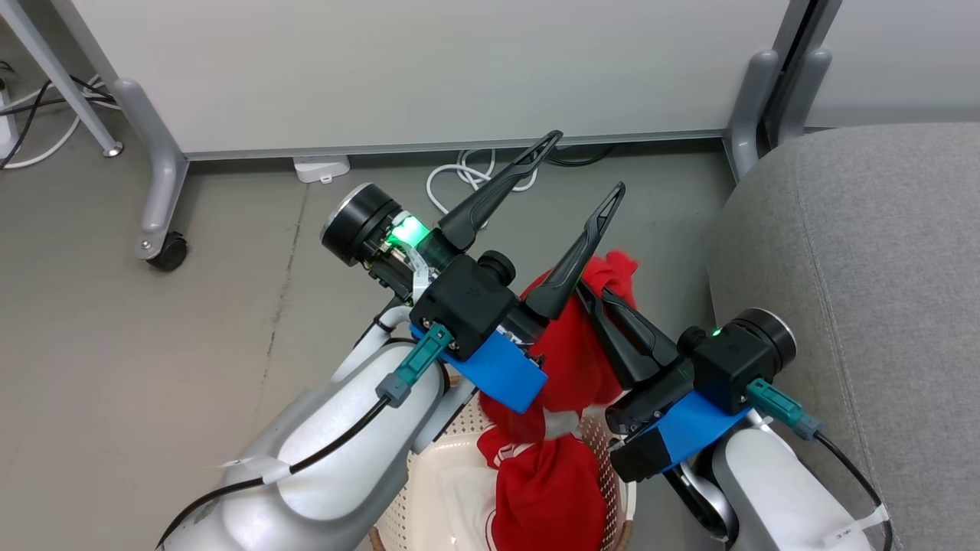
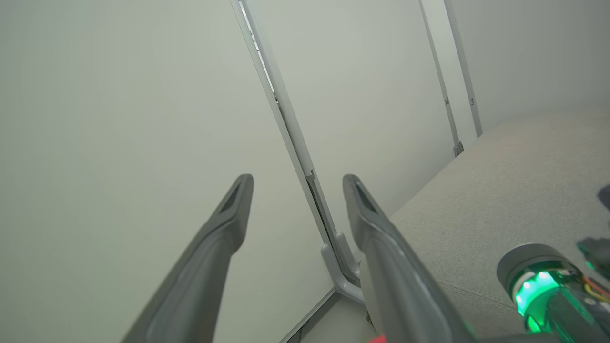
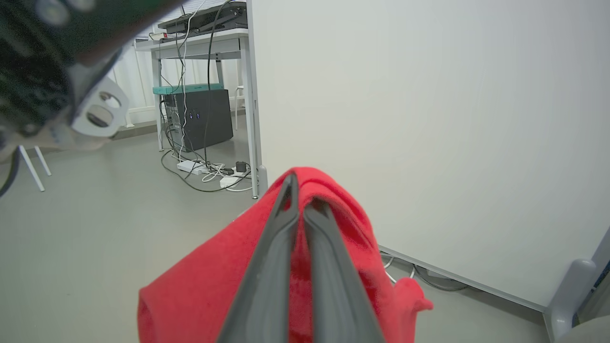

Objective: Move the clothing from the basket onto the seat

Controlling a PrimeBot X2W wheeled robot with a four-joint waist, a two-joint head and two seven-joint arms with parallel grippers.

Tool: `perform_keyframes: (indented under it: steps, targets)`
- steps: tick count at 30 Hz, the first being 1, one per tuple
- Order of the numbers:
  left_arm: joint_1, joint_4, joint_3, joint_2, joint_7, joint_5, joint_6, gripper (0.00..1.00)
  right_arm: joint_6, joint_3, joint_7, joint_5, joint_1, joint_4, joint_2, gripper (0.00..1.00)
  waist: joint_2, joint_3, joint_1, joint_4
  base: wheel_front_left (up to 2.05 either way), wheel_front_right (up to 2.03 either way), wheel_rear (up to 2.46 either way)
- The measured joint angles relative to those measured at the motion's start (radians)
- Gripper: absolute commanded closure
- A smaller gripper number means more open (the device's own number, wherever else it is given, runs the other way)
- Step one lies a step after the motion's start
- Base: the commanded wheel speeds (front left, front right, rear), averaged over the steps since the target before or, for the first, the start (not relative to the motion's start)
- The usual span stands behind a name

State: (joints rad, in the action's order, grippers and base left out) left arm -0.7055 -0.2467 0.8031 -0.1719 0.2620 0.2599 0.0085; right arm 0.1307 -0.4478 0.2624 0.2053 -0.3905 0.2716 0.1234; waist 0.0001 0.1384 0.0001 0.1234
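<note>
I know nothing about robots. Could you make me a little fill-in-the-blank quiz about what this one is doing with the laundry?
1. The right gripper is shut on ____ clothing.
2. The left gripper is ____ and holds nothing.
3. The grey seat lies on the robot's ____ side.

Missing words: red; open; right.
</note>
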Motion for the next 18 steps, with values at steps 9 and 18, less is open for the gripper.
perform_keyframes:
  steps: [9, 18]
  targets:
    - [-0.006, -0.005, 0.007, 0.000, 0.000, -0.005, -0.003, 0.00, 0.000, 0.029, 0.000, 0.000, 0.000, -0.005, 0.002, 1.00, 0.0000, 0.024, -0.0001, -0.034, 0.00, 0.00, 0.00]
    - [-0.018, -0.015, 0.018, 0.000, 0.001, -0.007, -0.009, 0.00, 0.000, 0.073, 0.000, -0.008, 0.001, -0.025, 0.003, 1.00, 0.0000, 0.059, -0.0001, -0.105, 0.00, 0.00, 0.00]
